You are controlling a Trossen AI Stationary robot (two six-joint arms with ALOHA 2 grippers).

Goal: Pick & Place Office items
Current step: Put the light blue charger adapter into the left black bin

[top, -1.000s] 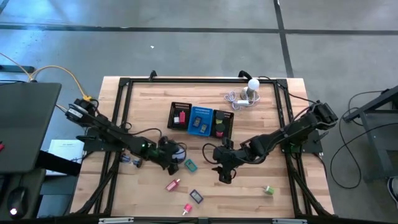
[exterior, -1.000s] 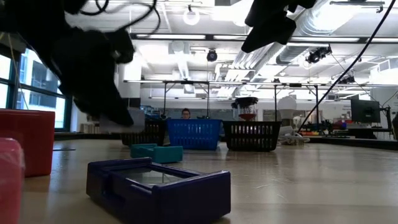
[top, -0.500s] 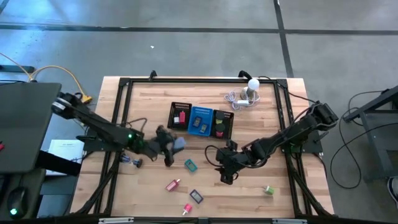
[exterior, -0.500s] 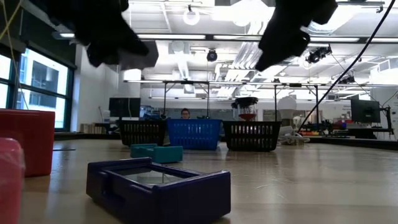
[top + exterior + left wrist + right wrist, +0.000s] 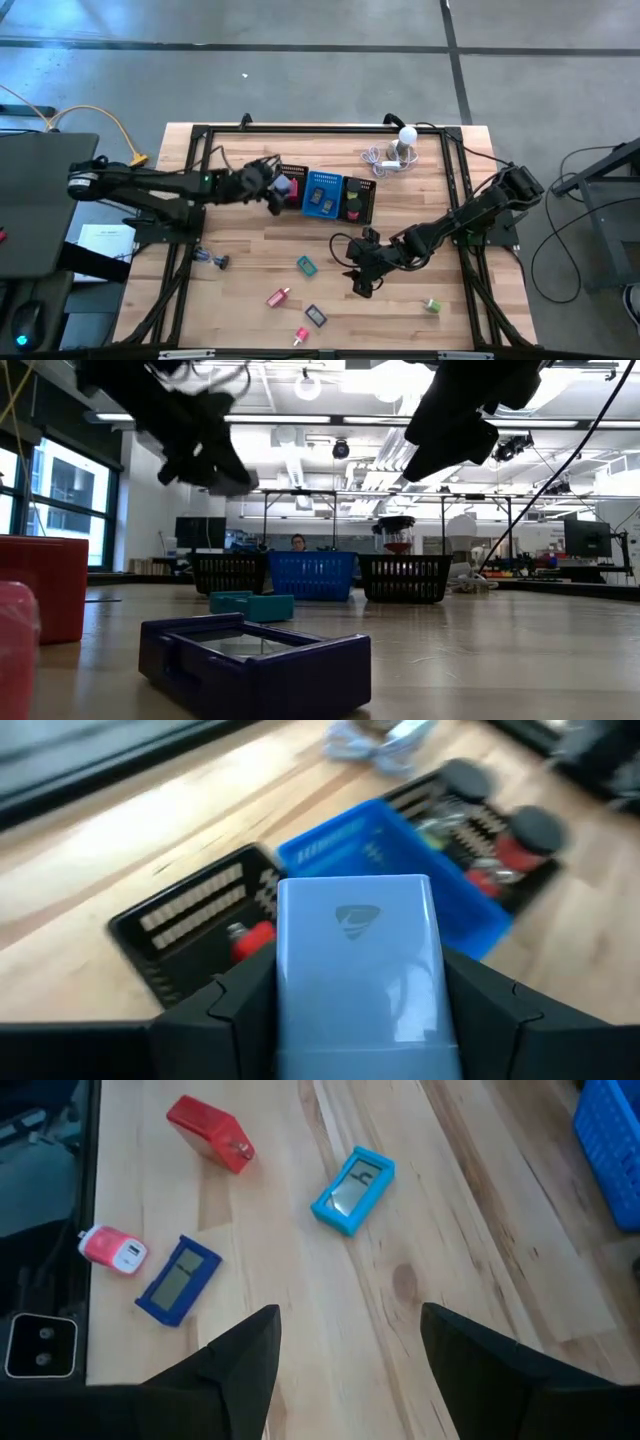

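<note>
Left wrist view first: we've got the left gripper (image 5: 355,990) pinching a pale blue block (image 5: 356,960), smooth and glossy with rounded corners and a little shield logo on its face. It's hanging right over the mesh tray (image 5: 190,905), near the black left section where a red piece (image 5: 252,938) sits beside the blue middle bin (image 5: 400,870).

Compared to half a second ago, the left arm swung up from the open table toward the tray's left end (image 5: 284,172), carrying the block (image 5: 281,184) along. The right gripper (image 5: 360,283) barely shifted, well above the wood with its fingers spread and nothing between them.

Right wrist view shows what's left on the plank tabletop (image 5: 430,1260): a teal framed piece (image 5: 353,1190), a red block (image 5: 209,1133), a pink plug-shaped one (image 5: 113,1248) and a dark blue flat frame (image 5: 179,1279), all lying apart. A green piece (image 5: 432,305) sits off near the right edge.
</note>
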